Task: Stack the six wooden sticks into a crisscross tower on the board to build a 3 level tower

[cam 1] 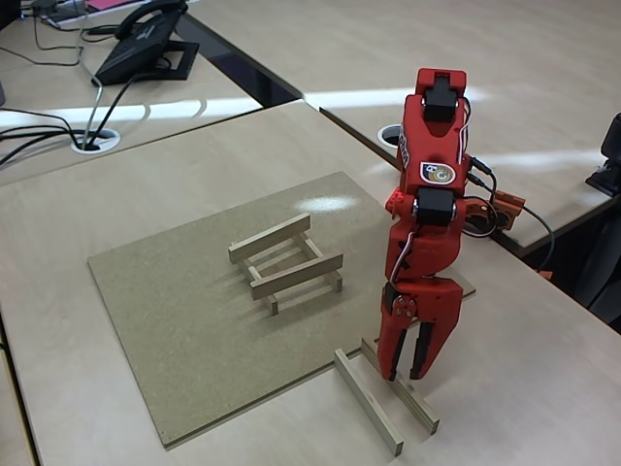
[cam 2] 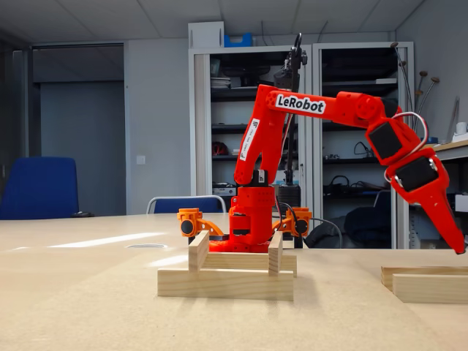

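Note:
On the tan board [cam 1: 175, 320] stands a low tower [cam 1: 286, 262] of two crossed layers, two pale wooden sticks in each; it also shows side-on in the other fixed view [cam 2: 227, 274]. Two more sticks [cam 1: 369, 403] lie side by side on the paler desk, just off the middle of the board's front edge, and show at the right edge [cam 2: 428, 281]. My red gripper [cam 1: 405, 376] points down at a slant over the right-hand stick [cam 1: 412, 398], open, one fingertip on each side of it. From the side its tip [cam 2: 459, 248] hangs slightly above the sticks.
The arm's base [cam 2: 251, 216] is clamped to the desk's far edge by orange clamps [cam 1: 500, 209]. A desk phone [cam 1: 146, 44] and cables lie at the back left near a cable hole [cam 1: 95, 141]. Shelves and a blue chair [cam 2: 40, 186] stand behind.

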Controlling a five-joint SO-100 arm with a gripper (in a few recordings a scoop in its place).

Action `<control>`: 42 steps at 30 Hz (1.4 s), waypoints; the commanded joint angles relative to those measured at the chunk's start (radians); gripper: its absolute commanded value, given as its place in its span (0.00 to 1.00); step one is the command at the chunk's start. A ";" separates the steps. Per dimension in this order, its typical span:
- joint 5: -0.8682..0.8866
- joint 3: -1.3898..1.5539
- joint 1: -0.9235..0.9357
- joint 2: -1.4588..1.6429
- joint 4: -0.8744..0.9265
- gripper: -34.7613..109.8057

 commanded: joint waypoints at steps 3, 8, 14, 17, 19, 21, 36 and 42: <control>0.005 0.057 0.000 0.018 -0.057 0.32; 0.006 0.095 0.000 0.018 -0.098 0.31; 0.008 0.104 0.002 -0.003 -0.127 0.31; 0.011 0.104 0.002 -0.015 -0.140 0.30; 0.012 0.104 0.002 -0.023 -0.146 0.30; 0.014 0.101 0.002 -0.032 -0.152 0.30; 0.064 0.100 -0.005 -0.077 -0.186 0.27; 0.084 0.100 -0.003 -0.097 -0.202 0.25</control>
